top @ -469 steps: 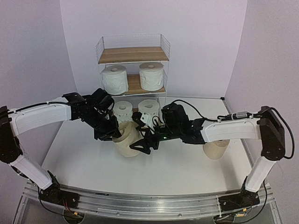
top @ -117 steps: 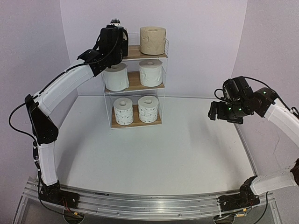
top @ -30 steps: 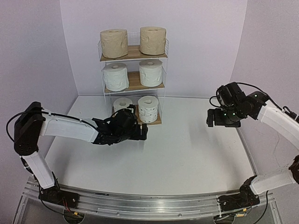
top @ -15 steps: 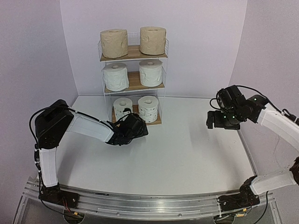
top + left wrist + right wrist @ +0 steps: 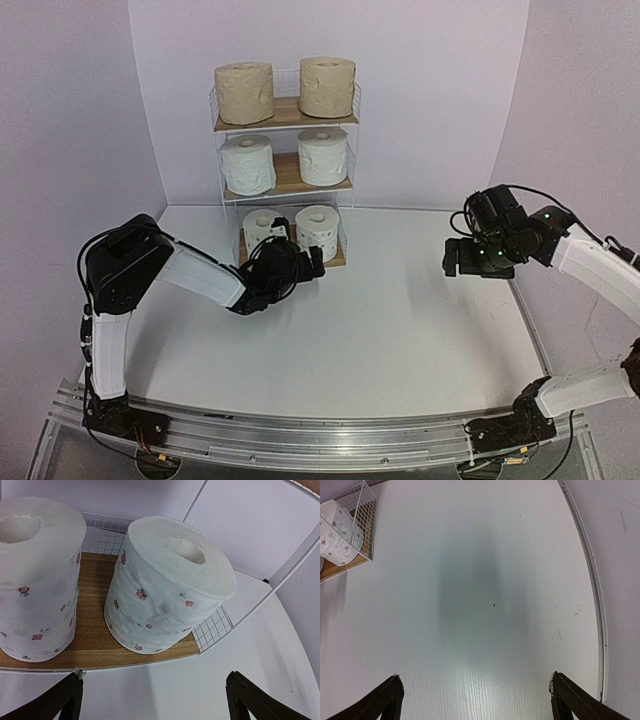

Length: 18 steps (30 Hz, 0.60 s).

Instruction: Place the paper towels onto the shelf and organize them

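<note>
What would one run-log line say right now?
paper towels: six on shelf, two per tier | left hand: open, empty | right hand: open, empty

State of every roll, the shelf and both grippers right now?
tan rolls: both upright, top tier.
plain white rolls: both upright, middle tier.
patterned rolls: both upright, bottom tier.
shelf: upright, two rolls per tier.
left gripper: open, empty, facing bottom tier.
right gripper: open, empty, away from shelf.

walls: plain pale lilac (image 5: 430,90), closing in three sides
tabletop: white (image 5: 400,330), faint wood grain, softly glossy
near edge: metal rail (image 5: 320,440)
</note>
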Motion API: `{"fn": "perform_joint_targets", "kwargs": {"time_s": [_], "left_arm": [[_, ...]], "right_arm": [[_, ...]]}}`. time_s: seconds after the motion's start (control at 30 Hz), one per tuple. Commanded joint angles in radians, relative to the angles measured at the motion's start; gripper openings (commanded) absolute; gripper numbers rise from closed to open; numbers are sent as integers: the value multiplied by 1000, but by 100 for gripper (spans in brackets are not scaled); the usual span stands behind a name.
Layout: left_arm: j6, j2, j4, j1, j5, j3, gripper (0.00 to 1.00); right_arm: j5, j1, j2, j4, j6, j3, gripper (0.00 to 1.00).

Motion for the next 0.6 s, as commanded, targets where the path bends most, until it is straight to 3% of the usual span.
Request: {"fn": "perform_joint_targets", "kwargs": {"time_s": [0.0,0.23,0.57], "left_arm": [[98,35,140,13,34,12,100],[100,111,193,57,82,72,99],[92,163,228,82,22,116,100]], "right_arm": [[32,1,-11,18,-4,11,98],[32,1,17,17,-12,30,98],[26,1,55,18,-8,49,98]]}}
